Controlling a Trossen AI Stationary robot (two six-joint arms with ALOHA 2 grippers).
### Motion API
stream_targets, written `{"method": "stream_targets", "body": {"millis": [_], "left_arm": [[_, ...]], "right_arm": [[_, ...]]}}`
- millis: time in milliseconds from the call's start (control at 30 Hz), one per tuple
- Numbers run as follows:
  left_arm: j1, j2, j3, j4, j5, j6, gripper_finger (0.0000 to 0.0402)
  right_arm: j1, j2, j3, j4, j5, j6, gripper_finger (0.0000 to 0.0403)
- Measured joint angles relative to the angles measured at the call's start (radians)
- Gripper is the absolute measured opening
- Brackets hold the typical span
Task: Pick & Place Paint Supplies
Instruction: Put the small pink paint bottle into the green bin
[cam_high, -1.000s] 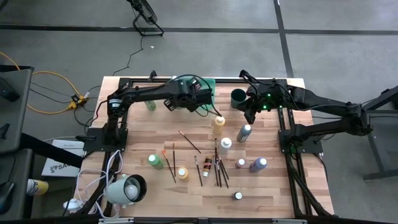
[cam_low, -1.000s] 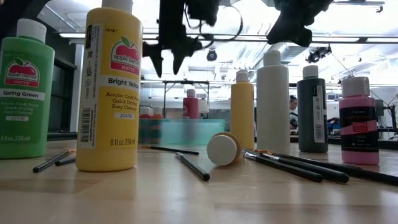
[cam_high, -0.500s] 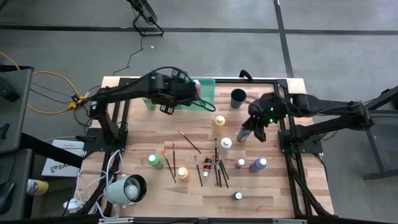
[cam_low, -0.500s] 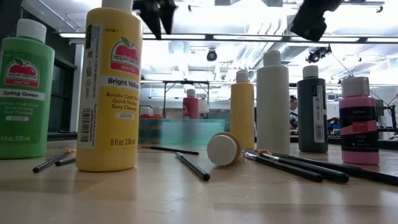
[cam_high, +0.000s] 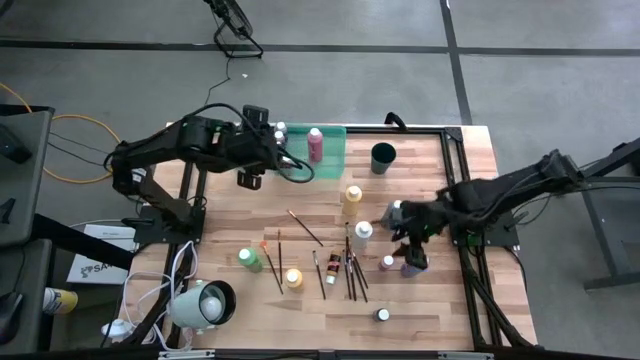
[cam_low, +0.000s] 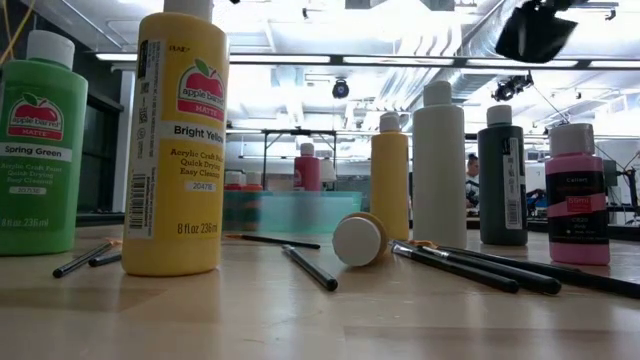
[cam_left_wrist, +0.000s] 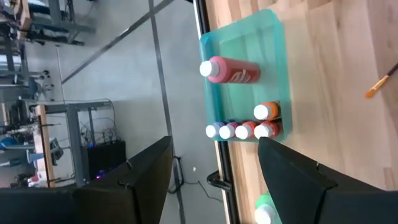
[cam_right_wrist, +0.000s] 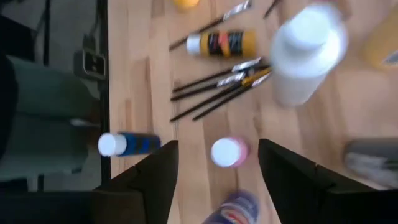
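Note:
My left gripper (cam_high: 250, 177) hangs open near the table's far left, left of the green tray (cam_high: 335, 165); in its wrist view the tray (cam_left_wrist: 249, 56) shows between the fingers. A red bottle (cam_high: 315, 143) and several small bottles (cam_left_wrist: 245, 129) stand in the tray. My right gripper (cam_high: 410, 242) is open above the pink-capped bottle (cam_right_wrist: 229, 152) and the purple bottle (cam_high: 412, 266). The yellow-orange (cam_high: 351, 198), white (cam_high: 361, 233), grey (cam_high: 394, 212), green (cam_high: 248, 259) and yellow (cam_high: 293, 277) bottles stand on the table. Dark brushes (cam_high: 352, 270) lie among them.
A dark round cup (cam_high: 382, 157) stands right of the tray. A small blue bottle (cam_high: 382, 314) stands near the table's near edge, and a single brush (cam_high: 305, 227) lies mid-table. A round lamp (cam_high: 205, 303) sits at the near left corner. Black frame rails run along both sides.
My left gripper has drawn back from over the tray toward the table's left edge, and the red bottle now shows standing in the tray. My right gripper has swung from beside the dark cup toward the near edge, ending over the pink and purple bottles.

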Motion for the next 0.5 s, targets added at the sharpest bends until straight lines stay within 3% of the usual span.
{"method": "stream_targets", "body": {"millis": [333, 500], "left_arm": [[-0.024, -0.004, 0.000, -0.007, 0.001, 0.001, 0.0232], [-0.023, -0.004, 0.000, -0.008, 0.001, 0.003, 0.0232]], "right_arm": [[0.096, 0.196, 0.000, -0.002, 0.094, 0.096, 0.0201], [0.101, 0.259, 0.000, -0.001, 0.090, 0.236, 0.0201]]}}
